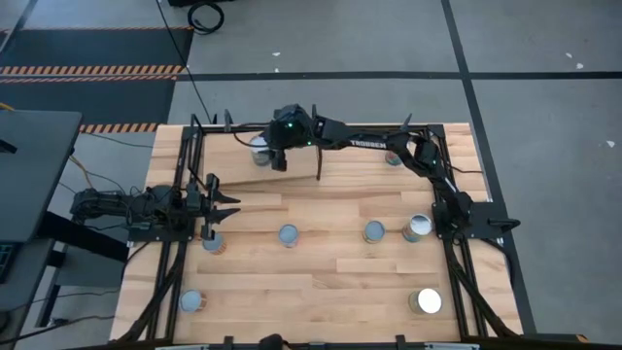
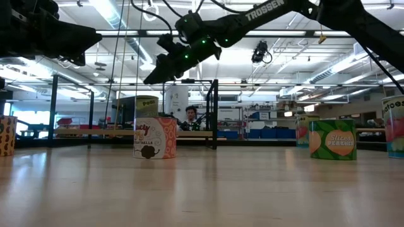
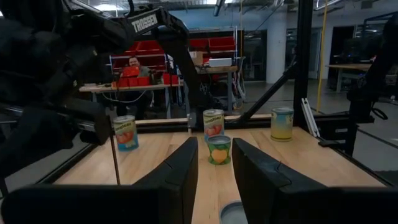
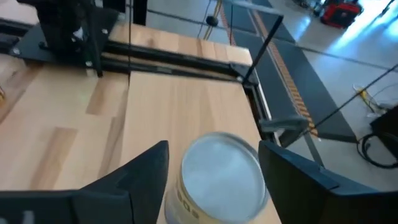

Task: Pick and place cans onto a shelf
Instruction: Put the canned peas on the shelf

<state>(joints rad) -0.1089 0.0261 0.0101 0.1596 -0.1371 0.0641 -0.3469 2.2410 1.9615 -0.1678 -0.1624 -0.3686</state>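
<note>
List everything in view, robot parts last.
cans: eight, silver tops, coloured labels; one on the shelf, one at the far edge by the right arm, four in a row mid-table, two near the front.
shelf: one, light wood, black rods; far side of the table.
table: one, light wood.
people: two; room beyond.
left gripper: open; by the row's left end.
right gripper: open; fingers either side of the shelf can.
</note>
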